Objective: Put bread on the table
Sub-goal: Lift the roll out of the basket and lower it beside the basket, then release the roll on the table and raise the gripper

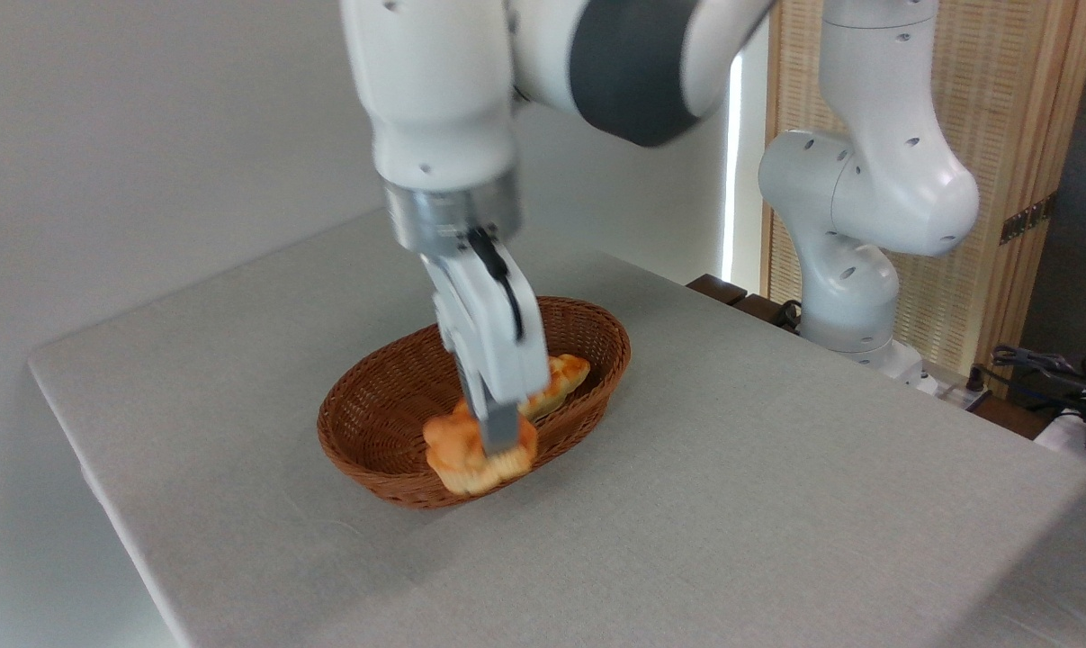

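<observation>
While the white Franka arm reaches down from the top of the view, its gripper (499,443) is clamped on the bread (471,459), a small lumpy golden-orange bun. The bun sits at the near rim of an oval brown wicker basket (390,405), partly overlapping the rim; whether it is lifted clear cannot be told. Behind the gripper, inside the basket toward its far right end, lies a longer golden loaf (562,378). The basket rests on the table (776,468), which is covered in plain light grey cloth
</observation>
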`<state>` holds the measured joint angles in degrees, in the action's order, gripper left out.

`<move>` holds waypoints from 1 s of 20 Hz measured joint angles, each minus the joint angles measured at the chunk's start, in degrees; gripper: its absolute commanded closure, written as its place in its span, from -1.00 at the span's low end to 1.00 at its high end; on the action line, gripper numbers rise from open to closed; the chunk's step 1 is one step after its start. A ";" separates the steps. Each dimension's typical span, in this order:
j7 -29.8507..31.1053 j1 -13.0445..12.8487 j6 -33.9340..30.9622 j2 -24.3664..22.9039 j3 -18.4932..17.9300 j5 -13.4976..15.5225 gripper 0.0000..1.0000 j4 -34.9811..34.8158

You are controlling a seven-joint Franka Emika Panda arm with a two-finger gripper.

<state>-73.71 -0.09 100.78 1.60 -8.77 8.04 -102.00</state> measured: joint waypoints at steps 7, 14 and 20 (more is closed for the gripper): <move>-4.87 -0.04 8.49 8.94 -1.50 -2.46 -1.00 -2.41; -4.86 1.08 9.28 9.69 -1.53 -2.53 -1.00 -1.82; -4.82 1.67 9.30 9.17 -1.54 -2.53 -1.00 -0.66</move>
<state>-78.52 1.58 110.08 10.77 -10.31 5.52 -102.66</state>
